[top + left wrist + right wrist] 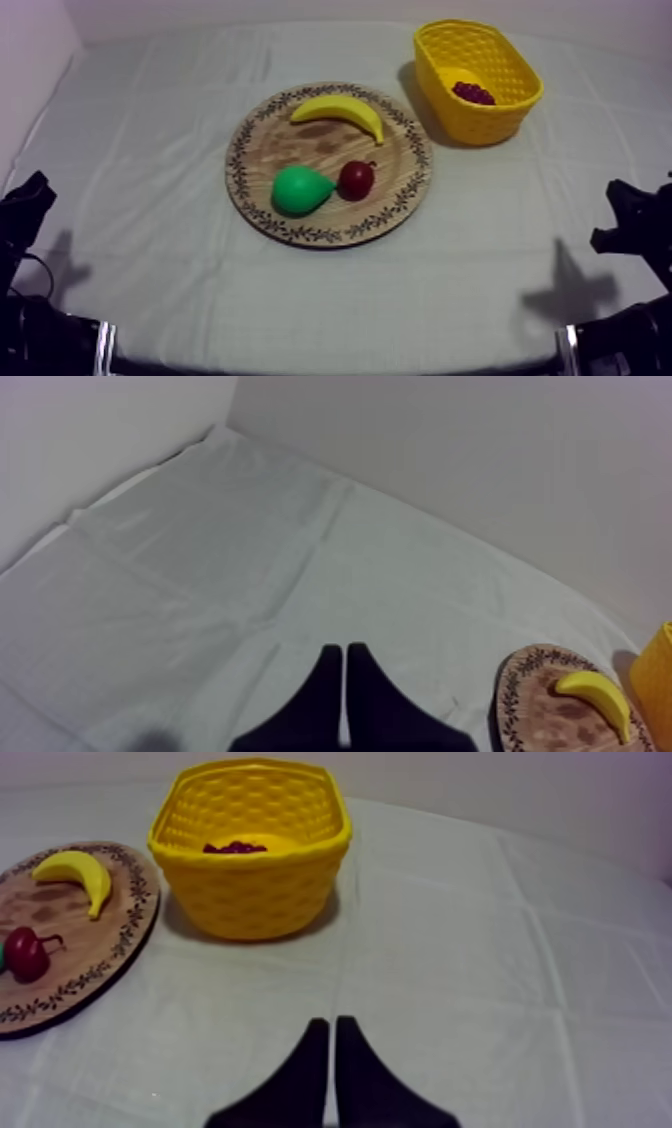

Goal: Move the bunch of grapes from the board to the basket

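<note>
The grey-white clothed surface [150,150] is carrying a round wooden board with a patterned rim [312,152] and, beside it, a yellow woven basket [470,122]. The black left gripper [344,661] and right gripper [333,1032] are pinched narrow on nothing, the right nearer the basket. The small dark-red bunch of grapes [473,93] is already lying inside it, half hidden by the wall.

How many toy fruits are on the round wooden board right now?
3. A yellow banana at the far side of the wooden board; a green pear and a small red fruit side by side at its near side. The bunch of grapes lies in the yellow basket.
</note>
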Action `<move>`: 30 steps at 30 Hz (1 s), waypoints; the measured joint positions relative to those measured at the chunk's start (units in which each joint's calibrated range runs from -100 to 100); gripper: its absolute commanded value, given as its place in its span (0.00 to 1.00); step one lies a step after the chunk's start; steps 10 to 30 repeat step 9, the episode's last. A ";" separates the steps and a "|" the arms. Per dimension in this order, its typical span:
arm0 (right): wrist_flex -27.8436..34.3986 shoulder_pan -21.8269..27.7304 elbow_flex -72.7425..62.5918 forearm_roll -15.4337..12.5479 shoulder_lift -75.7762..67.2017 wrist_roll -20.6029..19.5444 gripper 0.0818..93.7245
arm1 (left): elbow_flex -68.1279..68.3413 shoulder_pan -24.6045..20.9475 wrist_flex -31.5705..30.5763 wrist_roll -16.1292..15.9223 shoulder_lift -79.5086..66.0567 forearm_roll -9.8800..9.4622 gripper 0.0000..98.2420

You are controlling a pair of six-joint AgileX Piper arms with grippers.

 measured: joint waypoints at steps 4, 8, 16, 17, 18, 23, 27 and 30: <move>-0.63 0.03 0.36 -0.19 -0.04 -0.10 0.00 | 0.00 0.00 0.00 0.00 0.00 0.00 0.00; -0.63 0.03 0.54 -0.36 -0.04 -0.10 0.00 | 0.00 0.00 0.00 0.00 0.00 0.00 0.00; -0.63 0.07 0.54 -0.36 -0.04 -0.10 0.00 | 0.00 0.00 0.00 0.00 0.00 0.00 0.00; -0.63 0.07 0.54 -0.36 -0.04 -0.10 0.00 | 0.00 0.00 0.00 0.00 0.00 0.00 0.00; -0.63 0.07 0.54 -0.36 -0.04 -0.10 0.00 | 0.00 0.00 0.00 0.00 0.00 0.00 0.00; -0.63 0.07 0.54 -0.36 -0.04 -0.10 0.00 | 0.00 0.00 0.00 0.00 0.00 0.00 0.00; -0.63 0.07 0.54 -0.36 -0.04 -0.10 0.00 | 0.00 0.00 0.00 0.00 0.00 0.00 0.00; -0.63 0.07 0.54 -0.36 -0.04 -0.10 0.00 | 0.00 0.00 0.00 0.00 0.00 0.00 0.00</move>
